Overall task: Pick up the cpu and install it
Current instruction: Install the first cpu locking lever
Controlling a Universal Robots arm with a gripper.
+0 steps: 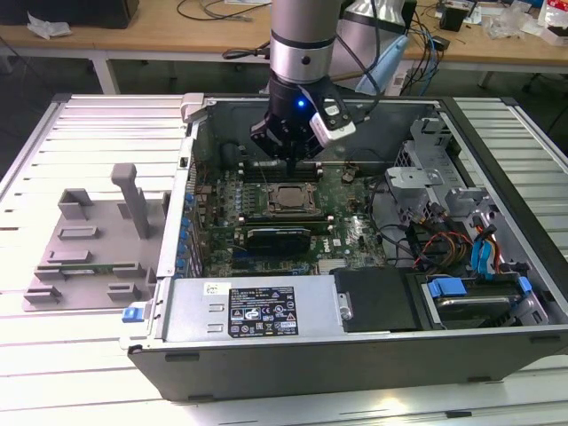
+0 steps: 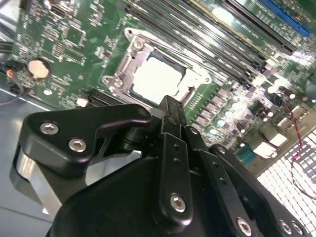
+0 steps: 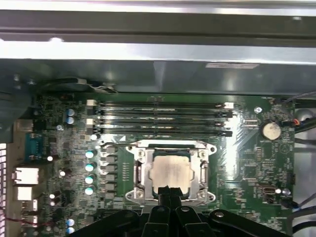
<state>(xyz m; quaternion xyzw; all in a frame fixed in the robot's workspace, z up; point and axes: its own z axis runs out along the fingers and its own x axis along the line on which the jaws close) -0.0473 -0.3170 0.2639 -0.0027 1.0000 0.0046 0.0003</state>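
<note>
Looking at one slatted white bench [image 1: 71, 382] carrying one open PC case [image 1: 355, 368], side panel off and insides facing up. One arm [image 1: 302, 44] reaching down from above into the case, hanging over the far part of the board. One grey tray [image 1: 89, 253] lying flat on the bench at the exterior view's left of the case, well apart from the arm, with a few upright posts sticking out of it.

Inside the case: one green motherboard [image 1: 355, 238] lying flat, plus one silver power supply [image 1: 257, 306] along the near wall in the exterior view.

One black end effector [image 1: 286, 158], also up close in both wrist views [image 2: 169, 102] [image 3: 166, 190]. Fingers pressed together, so closed and gripping nothing, tip hovering right by the edge of the socket. Can't tell whether actually touching it.

One socket [image 3: 140, 173] with a shiny metal frame, roughly mid-board. Counted four long memory slots [image 3: 163, 123], side by side, just beside the socket.

One cpu [image 3: 170, 173], sitting flat inside the socket with the silver-grey top facing up and metal frame all around. Same chip glaring bright in the second wrist view [image 2: 155, 79] and small in the exterior view [image 1: 288, 197].

One round silvery coin battery [image 3: 270, 130] out on the board, well apart from the socket.
</note>
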